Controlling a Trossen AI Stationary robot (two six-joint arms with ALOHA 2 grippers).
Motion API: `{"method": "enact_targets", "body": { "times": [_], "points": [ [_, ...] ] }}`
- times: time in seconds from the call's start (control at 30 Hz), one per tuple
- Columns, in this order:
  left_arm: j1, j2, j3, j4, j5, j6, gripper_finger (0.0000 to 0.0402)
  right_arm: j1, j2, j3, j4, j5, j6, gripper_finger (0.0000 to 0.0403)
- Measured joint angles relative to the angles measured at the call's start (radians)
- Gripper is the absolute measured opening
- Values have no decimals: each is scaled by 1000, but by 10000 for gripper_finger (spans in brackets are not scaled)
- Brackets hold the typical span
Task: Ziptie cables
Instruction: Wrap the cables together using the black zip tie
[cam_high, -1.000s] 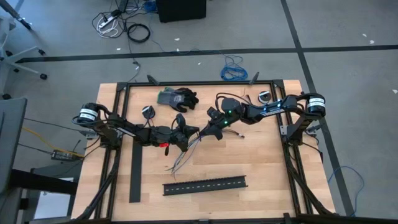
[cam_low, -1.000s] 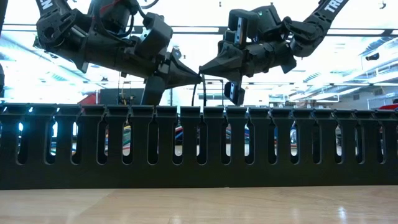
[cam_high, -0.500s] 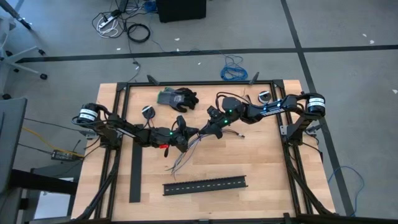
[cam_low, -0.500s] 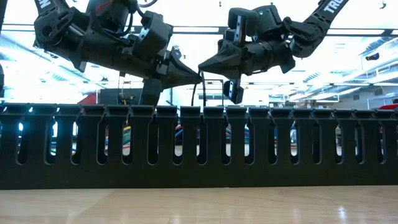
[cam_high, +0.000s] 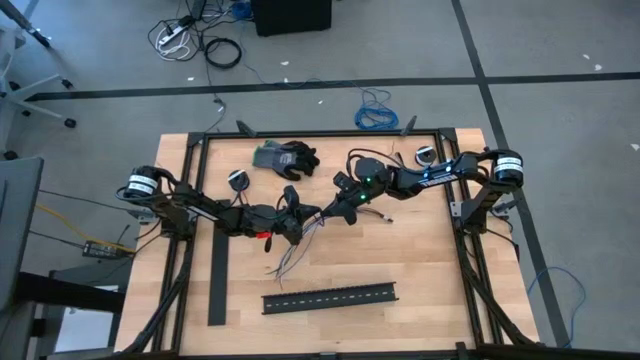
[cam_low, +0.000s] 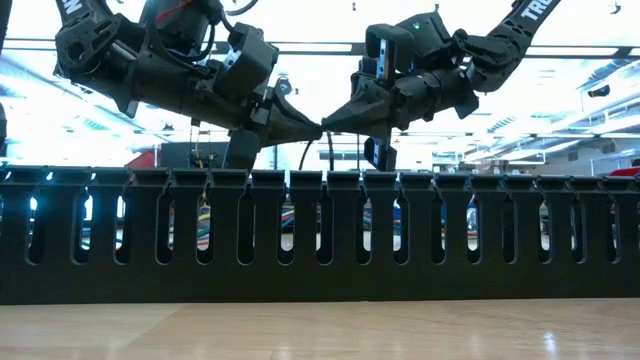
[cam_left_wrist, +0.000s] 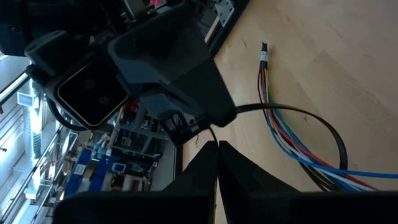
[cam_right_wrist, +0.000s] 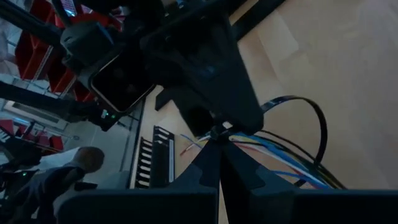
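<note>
My two grippers meet tip to tip above the table's middle: left gripper (cam_high: 303, 217) coming in from the left side, right gripper (cam_high: 327, 212) from the right, both raised off the wood, as the low view shows w/ the tips nearly touching above the black slotted channel (cam_low: 320, 235). Both are clenched tight. Between the tips there's a thin black ziptie (cam_left_wrist: 298, 118), looped in an arc over the cables (cam_high: 292, 252); each gripper seems pinched on part of it, but I can't tell exactly which end is in which. The cables sit at mid-table, bundle end up by my grippers, loose ends splayed out toward the front-left, lying on the table (cam_high: 420, 260). In the left wrist view the blue, red & green strands (cam_left_wrist: 280, 134) run under the ziptie loop. The channel lies flat nearer the front edge, well apart from the bundle. A black strip (cam_high: 218, 270) lies along the left side, and a dark glove (cam_high: 285, 157) rests near the back edge. A person (cam_right_wrist: 56, 171) shows beyond the table in the right wrist view.
</note>
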Motion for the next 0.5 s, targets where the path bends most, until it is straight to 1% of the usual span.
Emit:
{"method": "enact_targets", "body": {
  "times": [0.5],
  "points": [
    [-1,0,0,-27,2,-1,0,0,0,0,-5,24,-1,0]
  ]
}}
